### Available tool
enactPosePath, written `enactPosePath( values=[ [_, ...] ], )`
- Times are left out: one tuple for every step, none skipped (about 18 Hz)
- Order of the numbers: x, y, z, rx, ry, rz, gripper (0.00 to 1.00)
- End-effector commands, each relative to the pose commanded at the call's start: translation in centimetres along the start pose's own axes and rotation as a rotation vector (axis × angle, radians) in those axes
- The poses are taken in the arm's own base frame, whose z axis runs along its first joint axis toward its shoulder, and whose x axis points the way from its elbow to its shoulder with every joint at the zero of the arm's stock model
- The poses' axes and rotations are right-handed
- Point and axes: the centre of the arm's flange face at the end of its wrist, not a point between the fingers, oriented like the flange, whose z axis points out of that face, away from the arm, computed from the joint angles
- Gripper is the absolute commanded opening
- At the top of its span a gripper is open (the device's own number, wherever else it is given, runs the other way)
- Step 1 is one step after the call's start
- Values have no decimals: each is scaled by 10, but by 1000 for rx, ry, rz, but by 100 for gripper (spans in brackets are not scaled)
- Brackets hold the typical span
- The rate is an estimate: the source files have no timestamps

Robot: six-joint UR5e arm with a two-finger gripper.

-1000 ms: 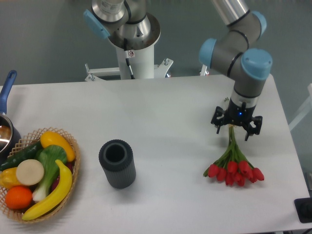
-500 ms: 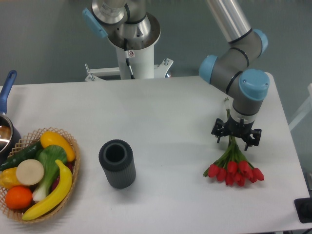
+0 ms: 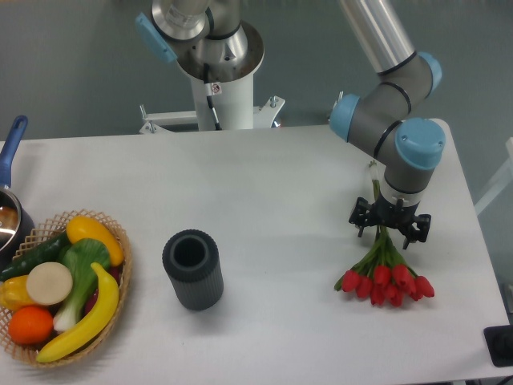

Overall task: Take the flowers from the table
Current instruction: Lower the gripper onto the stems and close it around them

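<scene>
The flowers, a bunch of red tulip buds with green stems, lie on the right side of the white table, buds toward the front edge. My gripper points straight down over the stems just behind the buds. It looks open, with its black fingers spread to either side of the stems. The stem ends stick out behind the wrist, and the stretch of stem under the gripper is hidden.
A dark ribbed cylinder stands upright left of centre. A wicker basket of fruit and vegetables sits at the front left, and a pot with a blue handle at the left edge. The right table edge lies close to the flowers.
The gripper has come lower over the flower stems, and the arm's wrist has sunk with it. The flowers, cylinder and basket have not moved.
</scene>
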Motion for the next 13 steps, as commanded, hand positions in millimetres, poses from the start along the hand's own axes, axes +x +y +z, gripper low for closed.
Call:
enactPosePath(
  values=[
    [0, 0, 1, -1, 1, 0, 99],
    [0, 0, 1, -1, 1, 0, 93],
    [0, 0, 1, -1, 1, 0, 87],
    [0, 0, 1, -1, 1, 0, 78],
    [0, 0, 1, -1, 1, -3, 70],
    [0, 0, 1, -1, 1, -11, 66],
    [0, 0, 1, 1, 2, -11, 65],
    [0, 0, 0, 3, 1, -11, 63],
    [0, -1, -1, 5, 1, -11, 58],
    [0, -1, -1, 6, 3, -11, 52],
    [0, -1, -1, 5, 4, -11, 49],
    [1, -1, -1, 6, 5, -11, 49],
    [1, -1, -2, 8, 5, -11, 44]
  ],
)
